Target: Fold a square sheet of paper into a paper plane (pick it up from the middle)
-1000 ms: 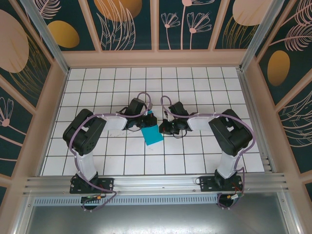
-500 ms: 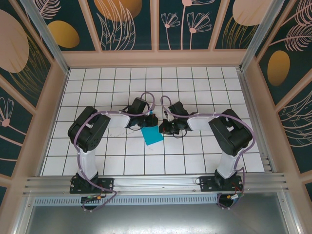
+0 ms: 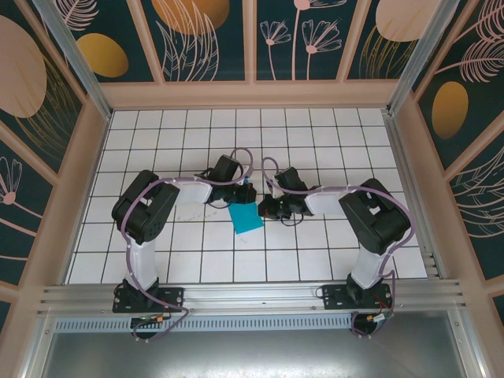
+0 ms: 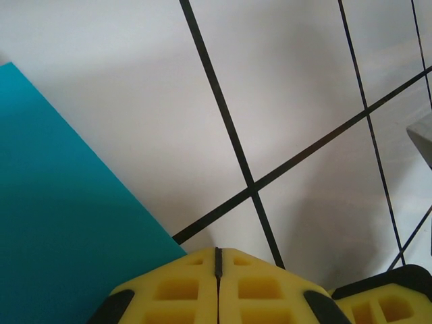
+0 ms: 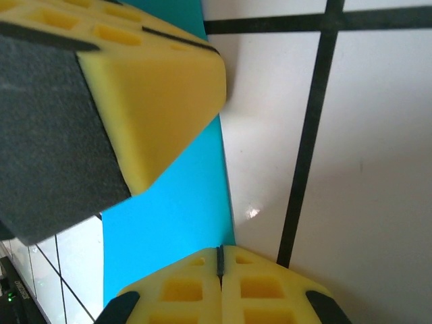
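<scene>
the square sheet of paper (image 3: pixel 247 218) lies near the counter's (image 3: pixel 150 130) middle as a small creased teal oblong. it is no dart yet, so most folds look undone. left pincer (image 4: pixel 217 253) clenched on nothing, just beside the sheet. right pincer (image 5: pixel 220 251) clenched, tips over its right edge. white grid tiles, teal floral wall panels (image 3: pixel 209 39).

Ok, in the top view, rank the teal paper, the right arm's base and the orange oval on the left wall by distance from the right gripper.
From the right gripper:
1. teal paper, right beside it, on its left.
2. right arm's base, at the table's near edge, on the right.
3. orange oval, high on the far left wall.
</scene>
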